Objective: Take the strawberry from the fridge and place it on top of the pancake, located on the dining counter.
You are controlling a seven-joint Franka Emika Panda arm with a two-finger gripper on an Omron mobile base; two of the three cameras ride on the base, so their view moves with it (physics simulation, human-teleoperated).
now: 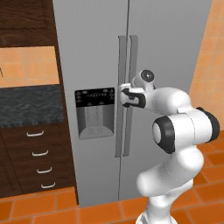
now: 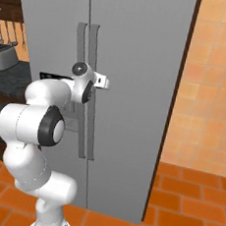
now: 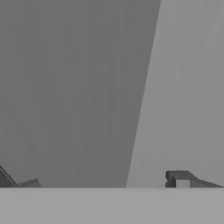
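While both doors of the fridge [image 1: 170, 57] stand closed, the gripper [image 1: 123, 94] is pressed up to the long vertical handles [image 1: 127, 65] at the door seam, about mid-height on them. In the hand view its two dark fingertips [image 3: 181, 179] sit far apart at the bottom corners, with grey fridge surface between them, so the jaws look wide; whether they are touching a handle cannot be told. Nothing is held.

Just to the left of the gripper is the black dispenser panel [image 1: 94, 97], with its recessed bay directly under it. Further left, the black-topped wall counter [image 1: 30, 107] runs at roughly gripper height, with dark wooden drawers [image 1: 39, 159] with pale curved pulls below and a tan tiled wall [image 1: 28, 68] above. In the right base view a grey appliance [image 2: 3, 56] sits on that counter. Below the gripper the floor [image 1: 48, 205] is orange tile. To the right, past the fridge's side, an orange-tan tiled wall [image 2: 211, 86] rises.
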